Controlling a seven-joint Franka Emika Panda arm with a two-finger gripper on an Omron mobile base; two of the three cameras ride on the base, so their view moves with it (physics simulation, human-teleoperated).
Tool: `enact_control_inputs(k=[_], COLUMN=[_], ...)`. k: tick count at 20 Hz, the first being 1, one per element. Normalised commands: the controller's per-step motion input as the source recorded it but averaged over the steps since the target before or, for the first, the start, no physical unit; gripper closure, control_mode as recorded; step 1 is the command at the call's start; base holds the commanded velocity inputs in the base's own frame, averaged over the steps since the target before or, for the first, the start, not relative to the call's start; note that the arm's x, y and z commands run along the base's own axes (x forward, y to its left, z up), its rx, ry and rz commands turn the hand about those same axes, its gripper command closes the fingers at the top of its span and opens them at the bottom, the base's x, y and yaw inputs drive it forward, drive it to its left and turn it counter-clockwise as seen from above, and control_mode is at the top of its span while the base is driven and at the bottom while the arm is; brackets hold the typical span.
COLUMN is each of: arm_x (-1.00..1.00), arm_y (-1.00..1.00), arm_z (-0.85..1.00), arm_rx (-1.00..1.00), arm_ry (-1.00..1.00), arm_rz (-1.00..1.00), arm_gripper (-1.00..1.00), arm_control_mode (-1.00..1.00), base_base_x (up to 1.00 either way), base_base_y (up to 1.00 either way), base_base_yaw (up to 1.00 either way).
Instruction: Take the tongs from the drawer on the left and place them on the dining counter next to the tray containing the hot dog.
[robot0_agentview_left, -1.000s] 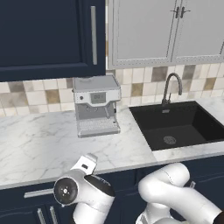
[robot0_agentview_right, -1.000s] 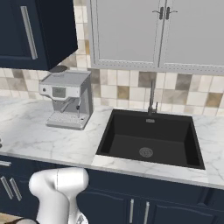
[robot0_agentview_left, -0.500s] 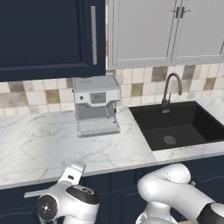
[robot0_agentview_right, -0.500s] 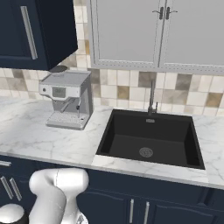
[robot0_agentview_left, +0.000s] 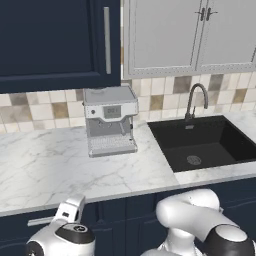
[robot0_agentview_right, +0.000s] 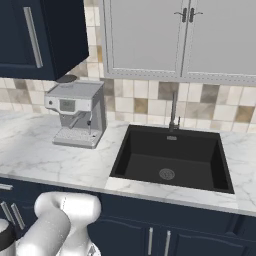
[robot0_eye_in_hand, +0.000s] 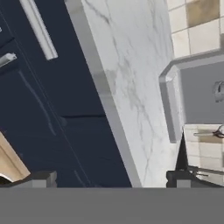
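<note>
1. Hanging low before the navy cabinet fronts, the two-finger claw (robot0_eye_in_hand: 109, 178) has its dark fingertips (robot0_eye_in_hand: 43, 178) spread wide, with nothing between them.
2. Beyond the tips lies the shallow navy blue drawer front (robot0_eye_in_hand: 39, 78) with its short silver bar handle (robot0_eye_in_hand: 40, 29).
3. Beside it runs the white marble counter edge (robot0_eye_in_hand: 103, 92), then the grey coffee machine (robot0_eye_in_hand: 201, 96).

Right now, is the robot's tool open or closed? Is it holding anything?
Tool: open. Its two dark fingertips sit far apart with nothing between them, in front of the navy drawer below the marble counter edge.
</note>
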Motion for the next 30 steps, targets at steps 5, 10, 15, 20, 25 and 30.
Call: enact_control_inputs(k=[5, 10, 15, 20, 25, 30], arm_x=[0.0, 0.05, 0.26, 0.24, 0.12, 0.08], arm_y=[0.17, 0.08, 0.06, 0.03, 0.15, 0.17], arm_z=[-0.28, -0.27, -0.29, -0.33, -0.3, -0.26], arm_rx=[-0.12, -0.1, -0.09, -0.07, -0.02, 0.0], arm_ry=[-0.02, -0.02, -0.08, -0.12, -0.08, -0.03], arm_rz=[0.03, 0.05, 0.07, 0.07, 0.09, 0.1], arm_gripper=[-1.0, -1.0, -1.0, -1.0, -1.0, -1.0], arm_control_mode=[-1.0, -1.0, -1.0, -1.0, -1.0, -1.0], base_base_x=[0.0, 0.0, 0.0, 0.0, 0.0, 0.0], base_base_y=[0.0, 0.0, 0.0, 0.0, 0.0, 0.0], base_base_yaw=[0.0, 0.0, 0.0, 0.0, 0.0, 0.0])
